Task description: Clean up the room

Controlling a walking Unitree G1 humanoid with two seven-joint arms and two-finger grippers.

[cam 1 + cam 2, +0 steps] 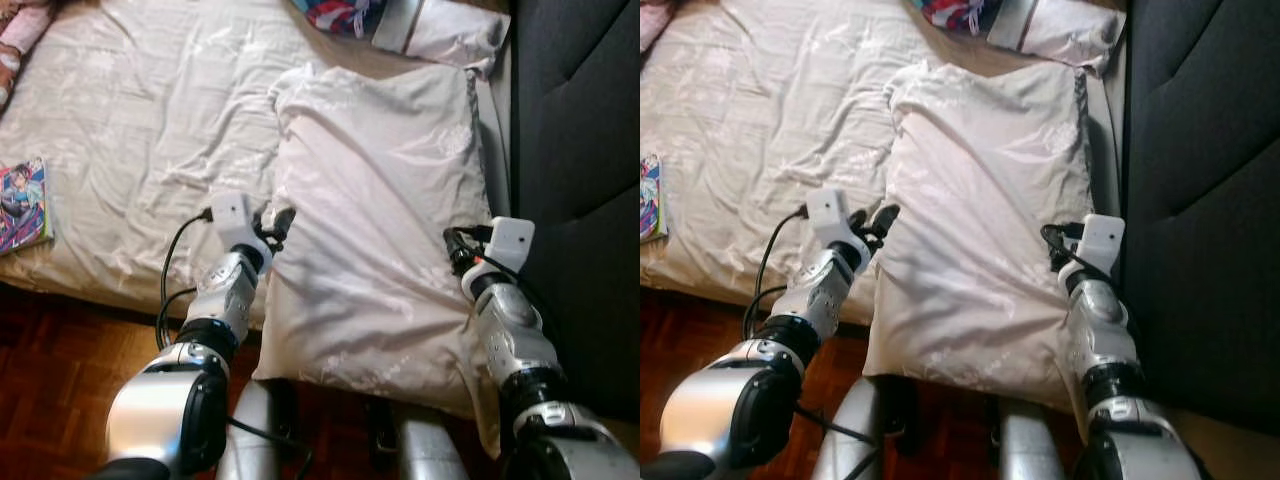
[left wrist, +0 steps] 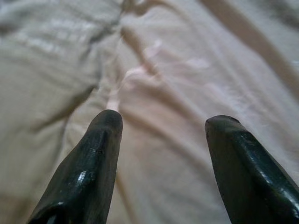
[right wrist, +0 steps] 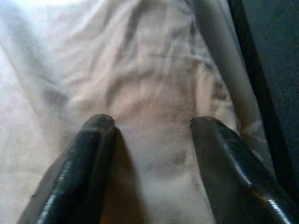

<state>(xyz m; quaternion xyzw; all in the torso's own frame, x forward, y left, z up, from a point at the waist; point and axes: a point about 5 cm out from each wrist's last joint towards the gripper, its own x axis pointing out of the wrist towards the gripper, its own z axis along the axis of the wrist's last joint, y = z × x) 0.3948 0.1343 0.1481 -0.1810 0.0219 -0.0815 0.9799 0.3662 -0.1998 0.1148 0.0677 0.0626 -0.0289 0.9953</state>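
Observation:
A large pale pink pillow (image 1: pixel 375 200) lies on the bed's near right part, its lower end hanging over the bed's edge. My left gripper (image 1: pixel 275 225) sits at the pillow's left edge, open, with the pillow cloth (image 2: pixel 163 116) between and beyond its fingers. My right gripper (image 1: pixel 458 245) rests at the pillow's right edge beside the dark headboard, also open, its fingers (image 3: pixel 96 154) spread over the cloth (image 3: pixel 149 102). Neither one clamps the cloth.
The cream sheet (image 1: pixel 140 120) covers the bed on the left. A colourful book (image 1: pixel 22 205) lies at the bed's left edge. A smaller pillow (image 1: pixel 450 35) and a patterned cloth (image 1: pixel 340 15) lie at the far end. A dark padded headboard (image 1: pixel 580 150) stands on the right. Wood floor (image 1: pixel 60 370) lies below.

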